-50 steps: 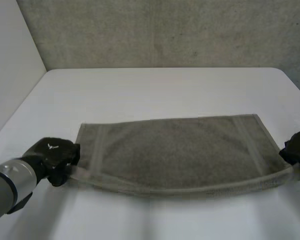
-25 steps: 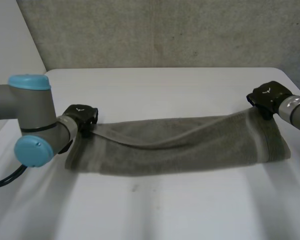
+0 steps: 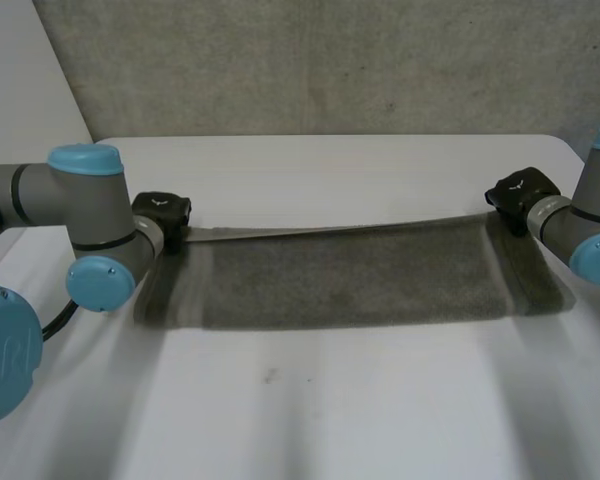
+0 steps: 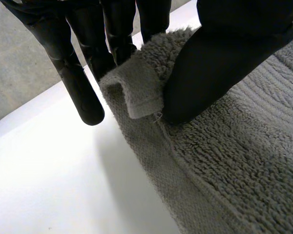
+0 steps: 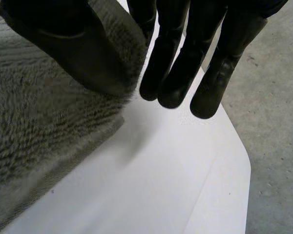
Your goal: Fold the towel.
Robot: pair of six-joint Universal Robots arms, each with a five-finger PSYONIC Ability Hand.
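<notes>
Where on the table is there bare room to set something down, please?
Bare table lies between the towel and the robot, and in the strip beyond it. Both ends are crowded, where the left hand and right hand pinch its corners.

Bare table (image 3: 330,400) before and behind towel (image 3: 350,280).

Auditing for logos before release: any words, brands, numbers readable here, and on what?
No readable text.
On the left hand: small white mark on its back, too small to read.
On the right hand: same kind of mark, unreadable.
towel and table: nothing printed that shows.
</notes>
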